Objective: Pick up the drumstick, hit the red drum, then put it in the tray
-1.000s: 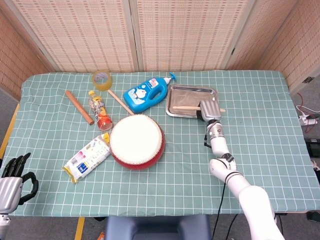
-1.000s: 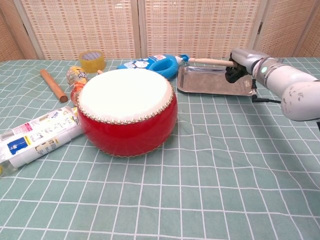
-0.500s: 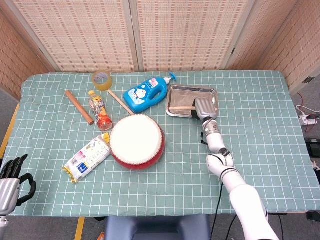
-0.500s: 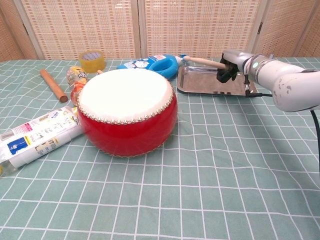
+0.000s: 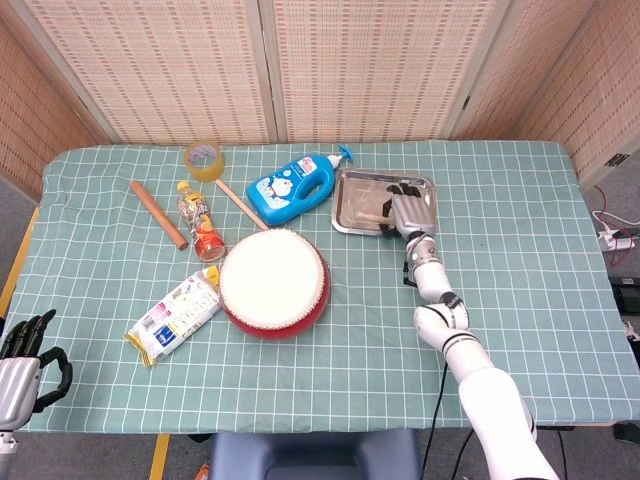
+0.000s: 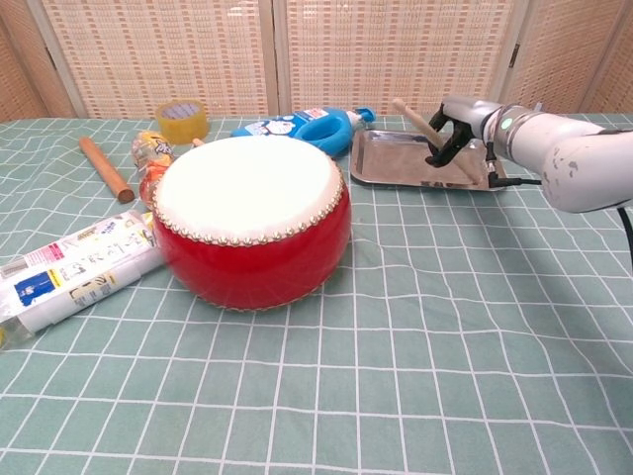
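The red drum [image 5: 273, 283] [image 6: 252, 223] with a white skin stands mid-table. Behind it to the right lies the metal tray [image 5: 385, 177] [image 6: 396, 168]. My right hand [image 5: 405, 208] [image 6: 453, 124] hovers over the tray with its fingers spread. The wooden drumstick [image 5: 372, 217] [image 6: 413, 121] leans steeply in the tray. Its lower end is down beside the hand's fingers, and its upper end points up and to the left. I see no finger wrapped around it. My left hand [image 5: 25, 365] hangs off the table's front left corner and holds nothing.
A blue detergent bottle [image 5: 290, 187], a yellow tape roll [image 5: 204, 158], a thin wooden stick [image 5: 240, 205], a thick wooden rod [image 5: 158, 213] and a small snack bottle [image 5: 203, 225] lie behind and left of the drum. A white packet [image 5: 175, 315] lies at its left.
The right hand's fingers have spread apart over the tray. The drumstick, level in its grip before, now tips steeply with one end down in the tray. The left hand sank slightly.
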Tool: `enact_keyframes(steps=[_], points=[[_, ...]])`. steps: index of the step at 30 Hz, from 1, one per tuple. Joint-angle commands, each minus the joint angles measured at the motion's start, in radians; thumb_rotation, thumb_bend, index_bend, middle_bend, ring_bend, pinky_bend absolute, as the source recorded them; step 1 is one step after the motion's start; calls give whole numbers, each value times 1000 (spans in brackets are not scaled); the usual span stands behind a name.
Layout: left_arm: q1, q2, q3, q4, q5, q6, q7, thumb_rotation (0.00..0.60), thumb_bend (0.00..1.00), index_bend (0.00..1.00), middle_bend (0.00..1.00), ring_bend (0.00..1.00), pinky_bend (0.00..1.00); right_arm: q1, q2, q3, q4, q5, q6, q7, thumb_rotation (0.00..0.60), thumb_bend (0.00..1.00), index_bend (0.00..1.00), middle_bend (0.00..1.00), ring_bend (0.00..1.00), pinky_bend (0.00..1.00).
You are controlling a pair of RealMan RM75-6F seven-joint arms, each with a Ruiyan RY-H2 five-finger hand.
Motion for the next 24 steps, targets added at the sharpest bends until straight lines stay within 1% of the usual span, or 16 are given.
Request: enact_keyframes(steps=[1,5,13,15,17,18,19,21,23,24], points=[[1,-1,0,3,0,0,-2,600,232,14,0,0,6,4,0,3,3,1,-6,-3,600,220,0,68,0,17],[1,-4,0,8,-1,-2,-5,600,233,14,0,0,5,9,1,8,5,2,-3,-7,600,151,0,42,0,0],[-2,-7,-3,11,3,-3,-8,600,232,15,0,0,5,7,18,10,-10,-3,13,-6,600,149,0,39,0,0],[-2,-8,-3,13,3,-1,-11,600,232,14,0,0,5,-3,33,3,-33,-16,44,8,600,149,0,39,0,0],[-2,-8,-4,17,2,-1,-14,600,232,14,0,0,5,-24,54,-19,-65,-44,93,19,600,149,0,39,0,0],[-2,-8,-4,18,3,-1,-15,600,232,14,0,0,5,-37,65,-31,-79,-58,121,18,600,149,14,39,0,7],[-3,-8,-5,20,4,0,-15,600,232,14,0,0,5,-59,81,-48,-102,-80,173,19,600,154,34,42,4,25],[-5,-7,-6,22,7,-1,-15,600,232,14,0,0,5,-100,110,-72,-145,-110,256,15,600,183,115,84,50,98],[-7,-7,-10,23,8,4,-21,600,232,15,0,0,5,-157,157,-98,-215,-140,361,-5,600,242,237,181,172,209],[-8,-8,-13,23,10,7,-23,600,233,14,0,0,5,-185,182,-108,-255,-150,405,-20,600,258,268,204,204,244]])
